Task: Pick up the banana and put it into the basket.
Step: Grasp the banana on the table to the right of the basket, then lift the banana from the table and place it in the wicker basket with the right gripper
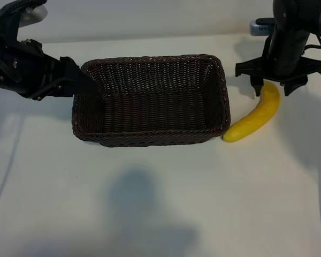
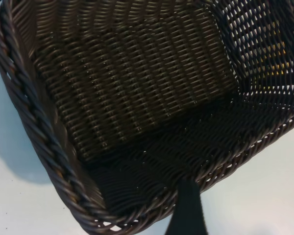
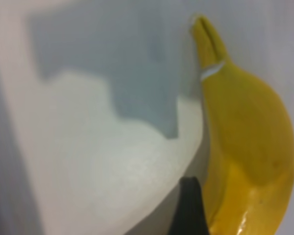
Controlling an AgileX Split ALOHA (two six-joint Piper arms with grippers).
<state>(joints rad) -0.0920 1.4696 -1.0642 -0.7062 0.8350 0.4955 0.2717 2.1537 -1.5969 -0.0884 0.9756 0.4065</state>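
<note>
1. Exterior view gives me the white table (image 1: 160, 214) filling the frame, carrying everything I am working with.
2. I see the basket (image 1: 150, 101) at the middle of the table, dark woven wicker with nothing inside it.
3. My left pincer (image 1: 83, 83) sits at the basket's left end with its fingers spread, one dark finger (image 2: 186, 210) reaching over the rim; it grips nothing.
4. My right pincer (image 1: 271, 85) points straight down over the banana's far end, fingers spread wide, one on each side of the fruit; I cannot tell whether either one touches the skin.
5. I see the banana (image 1: 254, 118) lying flat on the table just right of the basket, its near tip almost at the basket's right front corner, its other end curving up between the right pincer's fingers.
</note>
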